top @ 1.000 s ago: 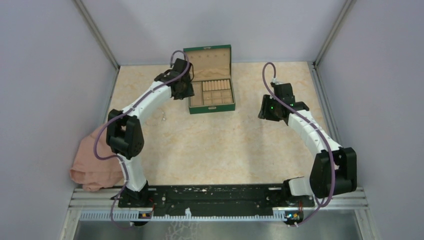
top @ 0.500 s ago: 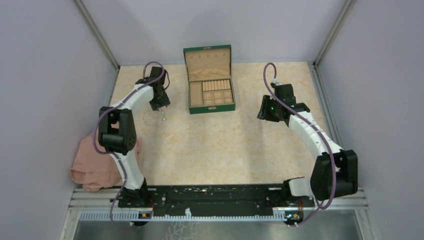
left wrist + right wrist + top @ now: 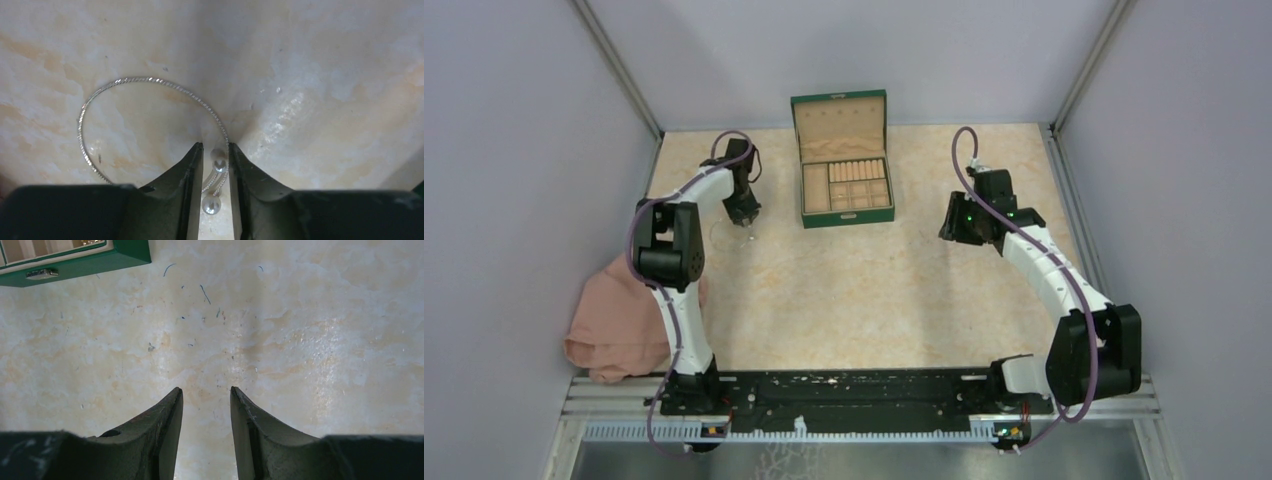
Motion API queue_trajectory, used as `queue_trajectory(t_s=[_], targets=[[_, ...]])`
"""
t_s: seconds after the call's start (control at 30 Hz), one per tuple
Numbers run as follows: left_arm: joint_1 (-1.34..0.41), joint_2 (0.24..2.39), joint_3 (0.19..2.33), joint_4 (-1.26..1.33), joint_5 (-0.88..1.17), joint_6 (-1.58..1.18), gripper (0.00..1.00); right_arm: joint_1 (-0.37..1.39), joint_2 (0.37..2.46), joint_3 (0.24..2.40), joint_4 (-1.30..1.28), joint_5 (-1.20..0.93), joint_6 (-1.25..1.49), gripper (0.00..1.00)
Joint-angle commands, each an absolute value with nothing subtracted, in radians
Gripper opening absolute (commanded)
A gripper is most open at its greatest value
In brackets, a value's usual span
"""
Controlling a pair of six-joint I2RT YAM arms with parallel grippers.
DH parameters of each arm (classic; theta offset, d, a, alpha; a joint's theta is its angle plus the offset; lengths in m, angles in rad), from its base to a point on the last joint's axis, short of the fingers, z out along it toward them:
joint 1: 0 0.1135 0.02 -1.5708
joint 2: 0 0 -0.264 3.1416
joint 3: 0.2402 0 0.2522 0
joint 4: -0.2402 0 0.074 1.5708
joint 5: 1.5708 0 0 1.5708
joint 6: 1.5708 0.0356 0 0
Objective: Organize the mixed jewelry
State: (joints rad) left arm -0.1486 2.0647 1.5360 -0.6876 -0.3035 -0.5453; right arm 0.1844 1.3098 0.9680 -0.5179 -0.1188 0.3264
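near left: pink cloth (image 3: 614, 322) bunched at the table (image 3: 864, 290) edge | right arm: elbow bent, right gripper (image 3: 206, 392) tipped down over bare tabletop at mid-right, jaws apart, nothing between | left arm: reaching mid-left, left gripper (image 3: 216, 165) pointing down, fingers straddling the pearl ends (image 3: 218, 156) of a thin silver bangle (image 3: 145, 78) lying flat; clamped or not, cannot tell | far centre: green box (image 3: 848, 217), lid up

A lab robot cell; grey partition walls (image 3: 514, 150), aluminium mounting rail (image 3: 614, 398).

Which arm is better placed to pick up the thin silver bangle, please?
Left: the left fingers straddle the bangle's pearl-tipped end, whereas the right fingers hang over bare table near the green box.
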Motion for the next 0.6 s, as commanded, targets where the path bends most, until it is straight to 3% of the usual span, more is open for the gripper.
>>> queue_trajectory(t_s=[0.0,0.27,0.57], targets=[[-0.137,2.1,1.57,-0.693,-0.28,-0.533,0.27,0.175,1.272,0.966,-0.492,-0.117,0.336,0.4],[-0.145,2.032,1.481,-0.688,-0.159,-0.535,0.15,0.175,1.278,0.969,-0.489,-0.115,0.339,0.4],[-0.306,1.82,1.255,-0.673,-0.063,-0.607,0.15,0.175,1.302,0.979,-0.478,-0.115,0.347,0.4]])
